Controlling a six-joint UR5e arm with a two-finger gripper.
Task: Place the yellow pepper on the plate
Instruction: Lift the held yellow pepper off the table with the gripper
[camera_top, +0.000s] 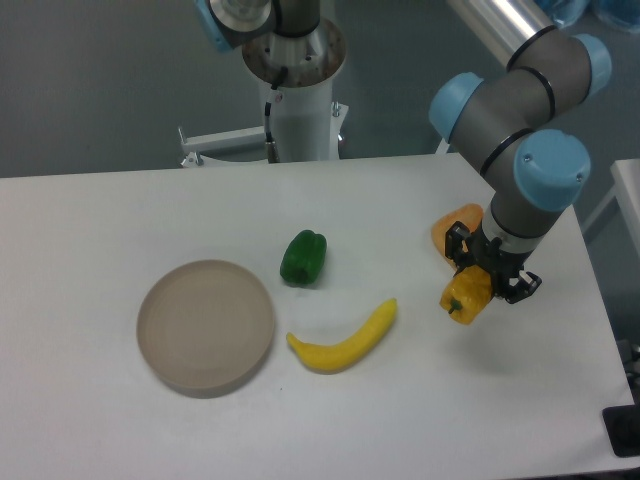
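The yellow pepper (466, 296) hangs well above the table at the right, tilted, with my gripper (484, 280) shut on its upper part. The black fingers clamp it from both sides. The plate (206, 324), round and tan, lies on the table at the left front, far from the gripper, with nothing on it.
A green pepper (303, 257) lies between plate and gripper, and a yellow banana (346, 340) curves in front of it. An orange wedge-shaped item (452, 226) sits just behind the gripper, partly hidden by the arm. The table's right edge is near.
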